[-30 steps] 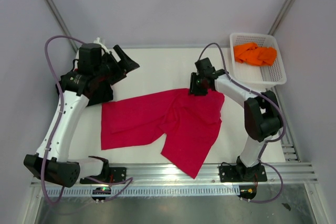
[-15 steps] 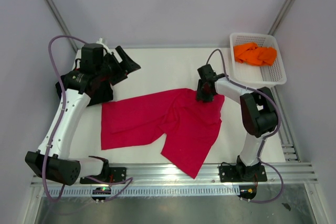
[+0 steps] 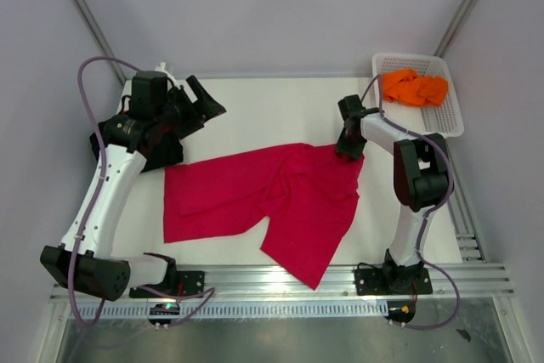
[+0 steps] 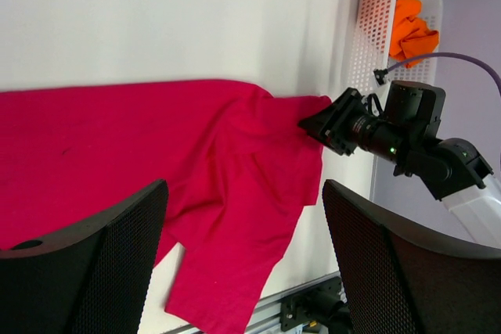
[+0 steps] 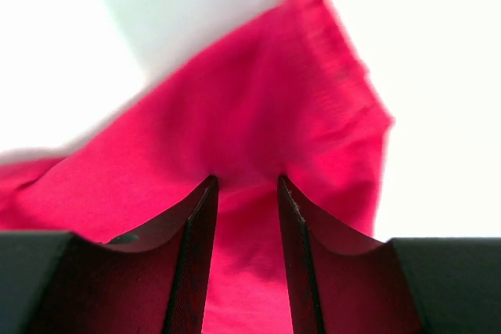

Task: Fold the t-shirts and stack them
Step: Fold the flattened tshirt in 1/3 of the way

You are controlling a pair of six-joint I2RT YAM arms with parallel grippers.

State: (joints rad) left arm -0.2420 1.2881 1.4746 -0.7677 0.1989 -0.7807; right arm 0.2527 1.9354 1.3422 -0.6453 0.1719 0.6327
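The crimson t-shirt (image 3: 280,197) lies loosely spread and rumpled across the middle of the white tabletop (image 3: 272,112), with one lobe trailing toward 6 o'clock as far as the near edge. The right tool (image 3: 346,152) sits at the shirt's 2 o'clock corner, its fingers drawn close but still part open over the red cloth. The left tool (image 3: 208,101) hangs at 10 o'clock, spread wide with nothing in it, clear of the fabric. An orange t-shirt (image 3: 412,87) is bunched in the basket (image 3: 450,129) at 1 o'clock. The cloth looks light, limp and likely to drag and wrinkle, so a single pinch will probably only pull it into a ridge. A better hold would be two matching points on a hem or the shoulders, with the free tool taking the 10 o'clock edge of the shirt.
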